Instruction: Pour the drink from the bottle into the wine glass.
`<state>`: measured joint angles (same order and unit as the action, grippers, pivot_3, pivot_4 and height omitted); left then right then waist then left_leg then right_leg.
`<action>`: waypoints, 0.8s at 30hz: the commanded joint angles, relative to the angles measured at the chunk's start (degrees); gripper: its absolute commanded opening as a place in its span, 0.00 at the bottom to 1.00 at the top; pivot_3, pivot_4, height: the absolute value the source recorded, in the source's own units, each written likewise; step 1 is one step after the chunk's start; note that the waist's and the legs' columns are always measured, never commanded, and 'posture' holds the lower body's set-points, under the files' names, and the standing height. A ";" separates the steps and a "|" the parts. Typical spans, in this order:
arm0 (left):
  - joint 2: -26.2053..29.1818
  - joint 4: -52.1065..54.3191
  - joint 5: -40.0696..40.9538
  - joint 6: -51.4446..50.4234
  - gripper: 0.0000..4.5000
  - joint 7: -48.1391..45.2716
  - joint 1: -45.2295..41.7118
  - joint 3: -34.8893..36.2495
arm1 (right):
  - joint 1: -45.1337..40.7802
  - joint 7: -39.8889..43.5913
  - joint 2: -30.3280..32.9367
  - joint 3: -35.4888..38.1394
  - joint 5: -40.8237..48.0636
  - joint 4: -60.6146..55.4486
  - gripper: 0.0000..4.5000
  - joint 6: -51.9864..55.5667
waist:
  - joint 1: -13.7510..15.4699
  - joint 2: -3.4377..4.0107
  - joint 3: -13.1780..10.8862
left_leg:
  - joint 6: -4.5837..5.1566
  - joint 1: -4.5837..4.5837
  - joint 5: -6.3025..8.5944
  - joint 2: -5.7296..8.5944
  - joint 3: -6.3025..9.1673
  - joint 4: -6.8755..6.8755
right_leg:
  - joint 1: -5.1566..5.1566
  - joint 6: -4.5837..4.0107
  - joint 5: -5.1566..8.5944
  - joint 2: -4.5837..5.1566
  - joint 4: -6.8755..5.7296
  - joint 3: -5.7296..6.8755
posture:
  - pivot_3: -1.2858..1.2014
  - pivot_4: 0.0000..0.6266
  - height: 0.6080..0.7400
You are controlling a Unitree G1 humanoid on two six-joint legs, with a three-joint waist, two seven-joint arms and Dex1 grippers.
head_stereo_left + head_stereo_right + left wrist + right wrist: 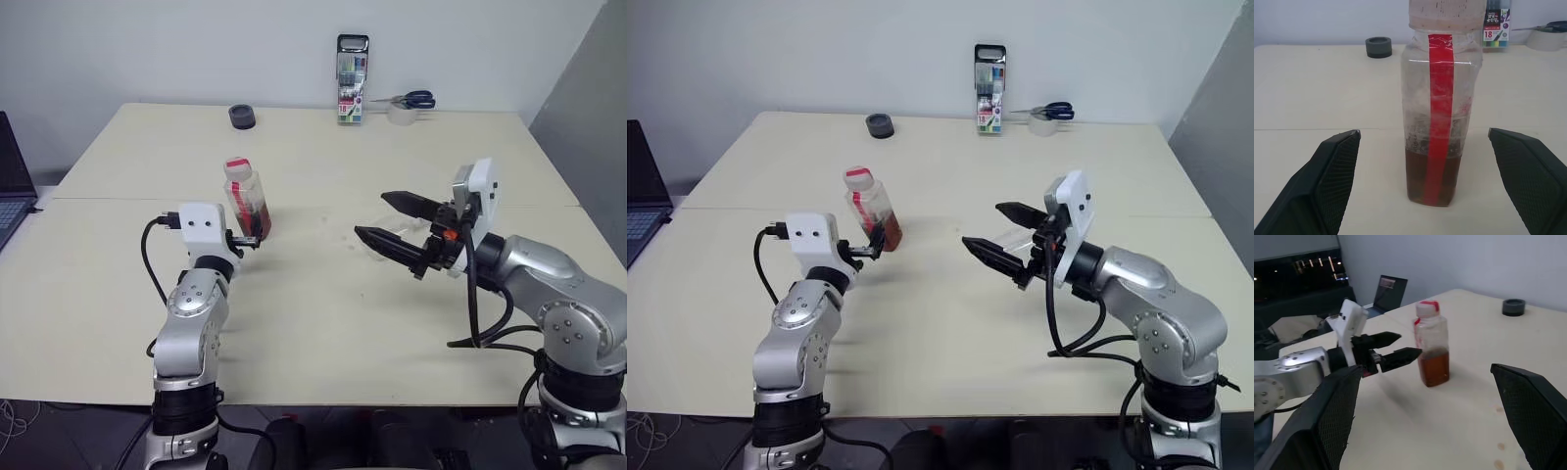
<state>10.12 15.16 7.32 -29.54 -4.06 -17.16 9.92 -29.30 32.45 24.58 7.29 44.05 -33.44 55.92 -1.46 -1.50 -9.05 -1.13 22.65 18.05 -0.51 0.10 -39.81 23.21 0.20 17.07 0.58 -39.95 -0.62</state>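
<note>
Left gripper (1422,181) wide, facing bottle (245,199) | right gripper (392,220) wide, empty | centre jaws on bottle's body before closing

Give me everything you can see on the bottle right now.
The bottle is small, clear plastic, with a red strip running down its side, a wide neck and a whitish cap with a red top. It stands upright on the table, capped, with reddish-brown drink filling roughly its lower third. The left gripper sits open just in front of it, fingers either side in the wrist view, not touching. Nothing else touches it.
</note>
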 commanded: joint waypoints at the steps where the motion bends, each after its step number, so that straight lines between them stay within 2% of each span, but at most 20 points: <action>1: 1.38 -0.16 1.11 1.83 0.99 -2.04 -2.61 -0.11 | -2.37 -0.03 0.46 -0.91 1.65 0.22 1.00 -0.38 | 0.00 0.00 0.00 | 0.00 0.01 0.00 0.00 0.00 0.00 | 0.01 0.00 0.00 0.00 -0.01 0.00 | 0.52 0.24 1.00; 9: 1.91 -4.76 1.73 3.23 0.99 -3.05 -6.96 0.20 | -2.88 -0.85 0.16 -2.27 1.07 1.06 1.00 -1.65 | 0.02 0.00 0.00 | -0.02 0.03 -0.01 0.00 0.00 -0.01 | 0.02 0.00 0.00 0.01 0.00 0.02 | 0.52 0.24 1.00; 15: 3.58 -12.25 2.26 5.64 0.99 -5.39 -12.75 0.38 | -2.86 -2.45 -0.53 -2.64 1.26 0.41 1.00 -1.95 | 0.00 0.00 0.00 | -0.02 0.04 -0.01 0.00 0.02 -0.03 | 0.02 0.00 0.00 0.01 0.00 0.05 | 0.52 0.24 1.00; 24: 4.62 -21.04 2.49 9.54 0.99 -7.50 -16.88 0.71 | -2.65 -4.15 -0.67 -2.40 1.28 -0.03 1.00 -2.16 | 0.00 0.00 0.00 | -0.04 0.06 -0.02 0.00 0.02 -0.04 | 0.04 0.00 0.00 0.03 0.00 0.05 | 0.52 0.24 1.00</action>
<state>14.23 -6.37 9.21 -21.96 -11.24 -32.62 10.02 -31.11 28.64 23.93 4.23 44.12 -31.38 55.37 -1.46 -1.50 -9.06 -1.17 22.71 18.03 -0.51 0.12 -39.85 23.26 0.20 17.06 0.61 -39.94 -0.58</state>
